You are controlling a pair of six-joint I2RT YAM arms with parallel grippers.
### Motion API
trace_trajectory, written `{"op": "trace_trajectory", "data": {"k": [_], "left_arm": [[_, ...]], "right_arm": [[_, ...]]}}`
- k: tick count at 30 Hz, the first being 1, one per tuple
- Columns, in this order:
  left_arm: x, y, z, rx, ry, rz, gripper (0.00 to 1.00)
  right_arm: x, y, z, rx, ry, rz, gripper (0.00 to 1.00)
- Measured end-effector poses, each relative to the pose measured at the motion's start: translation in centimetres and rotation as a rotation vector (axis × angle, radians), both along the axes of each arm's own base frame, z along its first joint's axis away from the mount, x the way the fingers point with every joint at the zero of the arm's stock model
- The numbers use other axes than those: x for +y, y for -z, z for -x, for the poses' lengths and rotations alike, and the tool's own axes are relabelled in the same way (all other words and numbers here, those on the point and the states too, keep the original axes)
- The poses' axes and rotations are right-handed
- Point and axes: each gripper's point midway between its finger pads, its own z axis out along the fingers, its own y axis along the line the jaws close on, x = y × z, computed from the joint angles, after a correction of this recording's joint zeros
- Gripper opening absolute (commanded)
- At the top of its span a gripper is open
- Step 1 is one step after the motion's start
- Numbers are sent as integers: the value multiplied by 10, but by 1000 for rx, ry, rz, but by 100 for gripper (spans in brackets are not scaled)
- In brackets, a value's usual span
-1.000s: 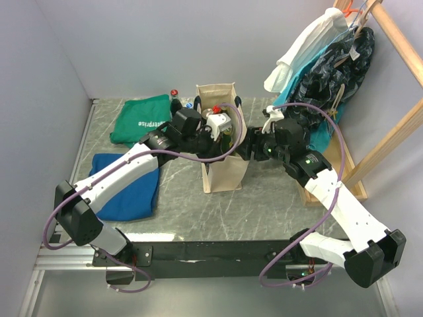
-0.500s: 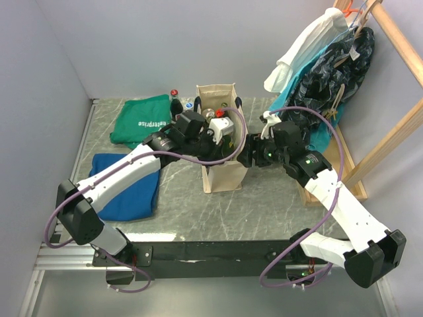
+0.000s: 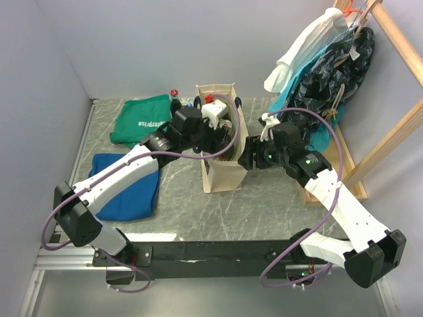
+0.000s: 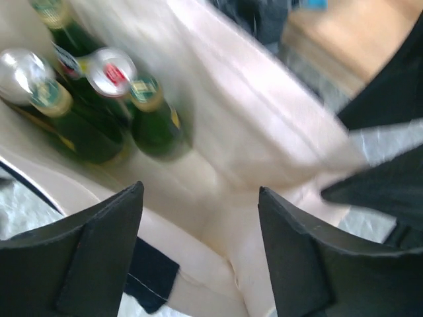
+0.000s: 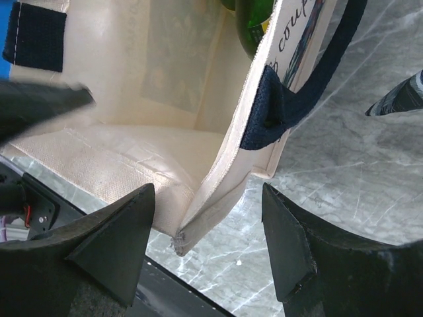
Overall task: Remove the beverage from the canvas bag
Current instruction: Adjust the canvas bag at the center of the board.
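The cream canvas bag (image 3: 223,175) stands upright mid-table with navy handles. Inside it are several green beverage bottles (image 4: 152,122), one with a silver and red cap (image 4: 112,71). My left gripper (image 3: 225,132) hangs over the bag's mouth. In the blurred left wrist view it (image 4: 199,191) is open and empty above the bag's inner wall (image 4: 218,152). My right gripper (image 3: 246,155) is at the bag's right side. There it (image 5: 208,191) is open, with the bag's rim corner (image 5: 198,211) between the fingers but untouched. A green bottle (image 5: 254,26) shows inside.
A green cloth (image 3: 142,119) and a blue cloth (image 3: 129,181) lie left of the bag. A red-capped bottle (image 3: 174,94) stands behind them. A wooden rack (image 3: 390,139) with hanging garments (image 3: 330,59) fills the right side.
The left gripper has opened and its wrist has shifted toward the far side of the bag's mouth. The right gripper has edged slightly down along the bag's side.
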Motion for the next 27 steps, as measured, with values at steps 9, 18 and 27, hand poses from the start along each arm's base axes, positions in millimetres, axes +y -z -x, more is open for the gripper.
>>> {"op": "trace_trajectory", "data": {"k": [9, 18, 27], "left_arm": [[-12, -61, -30, -136, -69, 98, 85], [-37, -25, -61, -100, -75, 32, 98], [-26, 21, -85, 13, -115, -2, 96]], "right_arm": [[-1, 0, 2, 0, -1, 6, 72], [-2, 0, 2, -5, 4, 7, 72], [-2, -1, 2, -7, 5, 7, 72]]}}
